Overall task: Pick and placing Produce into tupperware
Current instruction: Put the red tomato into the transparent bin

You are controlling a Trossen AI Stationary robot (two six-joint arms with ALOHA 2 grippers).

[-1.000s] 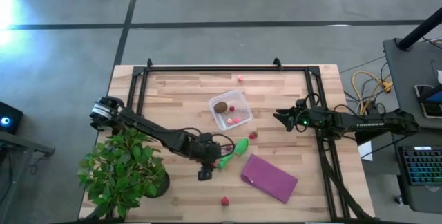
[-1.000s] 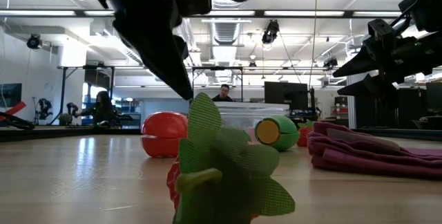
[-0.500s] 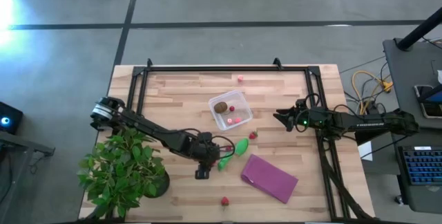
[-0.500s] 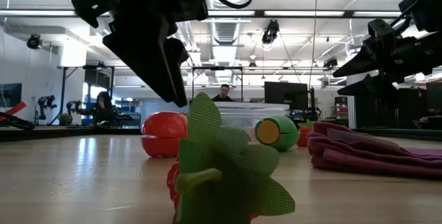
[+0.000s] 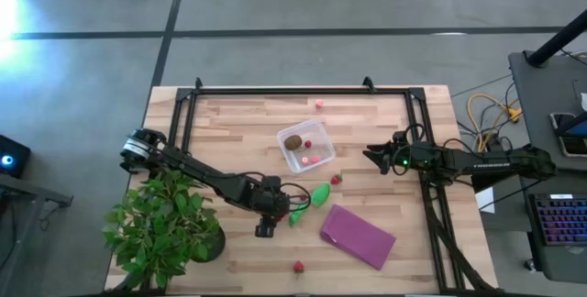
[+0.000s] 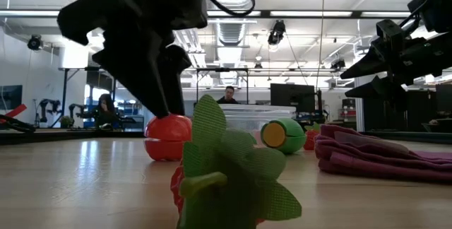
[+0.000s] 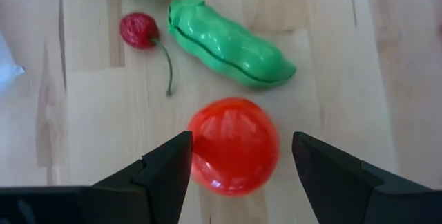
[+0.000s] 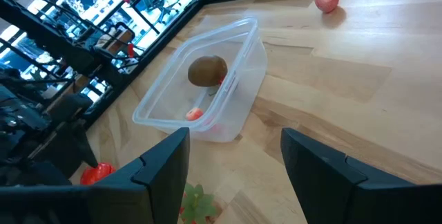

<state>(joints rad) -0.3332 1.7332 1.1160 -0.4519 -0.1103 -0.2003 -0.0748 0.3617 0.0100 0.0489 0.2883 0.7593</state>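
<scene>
1. Since 1 s ago the left gripper [image 5: 266, 221] has slid slightly to the left, away from the tupperware [image 5: 305, 148]; in the low view its dark body now hangs further left, right over the red ball [image 6: 168, 136].
2. Left gripper [image 7: 238, 165]: fingers spread, one each side of the red ball [image 7: 233, 145], not pinching it; ball sits on the wood btwn the tips.
3. Green pod [image 7: 230, 42] lies just past the ball, long axis diagonal across the planks, seam line visible along it. A 2nd pod [image 5: 317, 195] lies nearer the tupperware, long axis also diagonal, w/ a yellow-orange end [image 6: 270, 134].
4. Small red cherry-like piece [image 7: 139, 30] w/ thin stem beside the first pod.
5. Tupperware holds the brown ball [image 8: 207, 70] + small pink/red bits; lid off, set at an angle to the table edges.
6. Loose bits: pink piece [image 5: 319, 104] beyond the tupperware near the far rail, a red one [image 5: 337, 180] just beside it, a strawberry [image 5: 298, 266] near the front edge.
7. Right gripper [image 5: 371, 157] waits beside the tupperware, right side, fingers apart, empty.
8. No readable writing or labels.
9. Purple cloth [image 5: 358, 236] and potted plant [image 5: 165, 224] flank the left gripper; open wood in front of it.
</scene>
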